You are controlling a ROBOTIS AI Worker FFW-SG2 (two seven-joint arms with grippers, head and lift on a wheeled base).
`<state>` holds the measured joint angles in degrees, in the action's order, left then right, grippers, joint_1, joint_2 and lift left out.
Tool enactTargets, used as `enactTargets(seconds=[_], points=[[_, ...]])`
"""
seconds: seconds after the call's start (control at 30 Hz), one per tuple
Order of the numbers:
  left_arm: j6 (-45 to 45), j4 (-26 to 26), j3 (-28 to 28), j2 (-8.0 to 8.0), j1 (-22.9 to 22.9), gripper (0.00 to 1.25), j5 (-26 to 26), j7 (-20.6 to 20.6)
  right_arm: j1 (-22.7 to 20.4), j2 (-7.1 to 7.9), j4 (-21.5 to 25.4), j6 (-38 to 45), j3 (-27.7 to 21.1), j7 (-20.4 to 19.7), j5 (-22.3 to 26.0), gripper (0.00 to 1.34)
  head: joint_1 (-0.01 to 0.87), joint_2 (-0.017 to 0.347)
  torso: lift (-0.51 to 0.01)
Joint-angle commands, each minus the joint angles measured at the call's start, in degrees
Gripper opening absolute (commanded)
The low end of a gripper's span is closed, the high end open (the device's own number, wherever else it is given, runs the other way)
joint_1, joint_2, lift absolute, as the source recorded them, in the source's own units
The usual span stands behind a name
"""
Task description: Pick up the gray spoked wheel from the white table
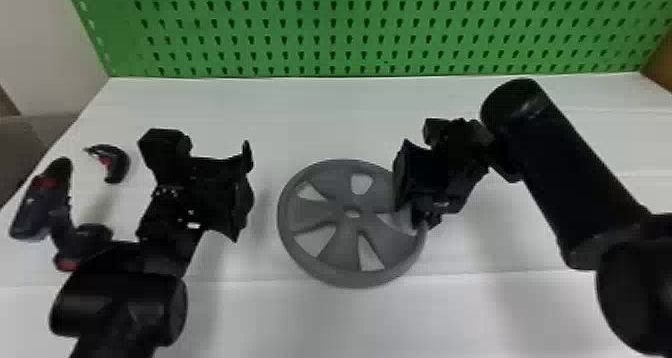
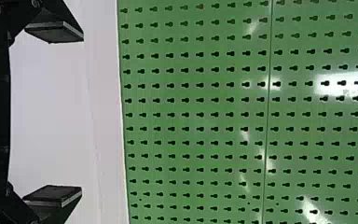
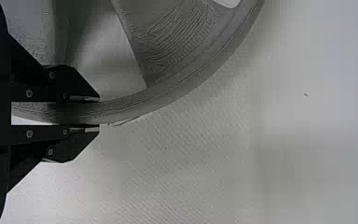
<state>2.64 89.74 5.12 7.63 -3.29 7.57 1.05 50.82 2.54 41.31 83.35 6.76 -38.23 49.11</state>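
Note:
The gray spoked wheel (image 1: 327, 212) lies roughly level over the white table (image 1: 280, 327), near the middle of the head view. At its right side is my right gripper (image 1: 418, 218). The right wrist view has the wheel's rim (image 3: 168, 100) running between the two flat fingers of the right gripper (image 3: 99, 114), pinched by them. Whether the wheel touches the table I cannot tell. My left gripper (image 1: 242, 192) is to the left of the wheel, apart from it; in the left wrist view the left gripper (image 2: 81, 113) has its fingers wide apart with nothing between them.
A green pegboard (image 1: 350, 32) stands along the table's back edge. At the far left are a curved black item with red (image 1: 116, 164) and a larger dark device with red parts (image 1: 45, 202), close beside the left arm.

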Motion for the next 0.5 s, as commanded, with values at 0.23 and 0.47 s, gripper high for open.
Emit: enactTargets(seconds=[0.23, 0.47], points=[[0.0, 0.0, 0.15, 0.02, -0.05, 1.12, -0.02, 0.0, 0.51, 0.18, 0.08, -0.03, 1.06, 0.0, 0.46, 0.26, 0.767, 0.035, -0.107], [0.0, 0.0, -0.02, 0.02, 0.03, 1.12, 0.07, 0.0, 0.68, 0.18, 1.22, 0.58, 1.68, 0.0, 0.72, 0.26, 0.767, 0.035, -0.107]])
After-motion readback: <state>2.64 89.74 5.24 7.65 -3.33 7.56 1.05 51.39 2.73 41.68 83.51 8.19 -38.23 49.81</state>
